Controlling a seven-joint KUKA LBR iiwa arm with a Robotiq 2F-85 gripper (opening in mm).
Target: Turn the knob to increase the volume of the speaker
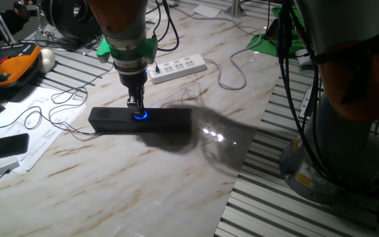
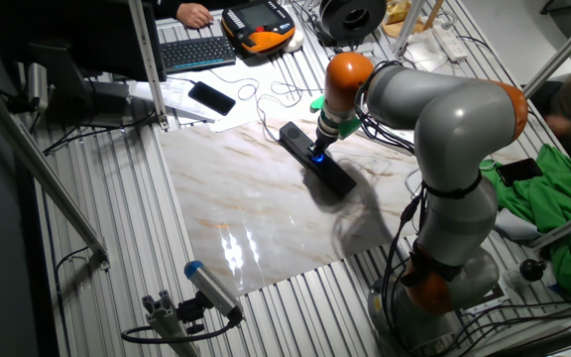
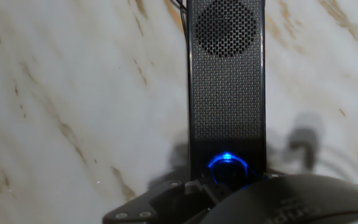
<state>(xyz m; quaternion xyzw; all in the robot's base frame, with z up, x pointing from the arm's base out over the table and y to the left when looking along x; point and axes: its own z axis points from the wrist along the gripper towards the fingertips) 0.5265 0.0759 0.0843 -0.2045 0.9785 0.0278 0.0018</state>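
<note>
The speaker (image 1: 166,120) is a long slim black bar lying on the marble tabletop; it also shows in the other fixed view (image 2: 337,178) and runs up the hand view (image 3: 227,93) with its mesh face. The knob (image 1: 141,116) glows blue at the bar's middle, as seen in the other fixed view (image 2: 316,156) and low in the hand view (image 3: 227,160). My gripper (image 1: 137,108) points straight down onto the knob, fingers close together around it (image 2: 318,151). In the hand view the gripper (image 3: 225,180) hides the knob's lower half.
A white power strip (image 1: 177,67) lies behind the speaker. Thin cables (image 1: 58,115) loop left of it over papers (image 1: 38,131). A flat black device (image 1: 2,146) and an orange pendant (image 1: 15,66) sit at the left. The marble slab ends at ribbed metal (image 1: 275,197) on the right.
</note>
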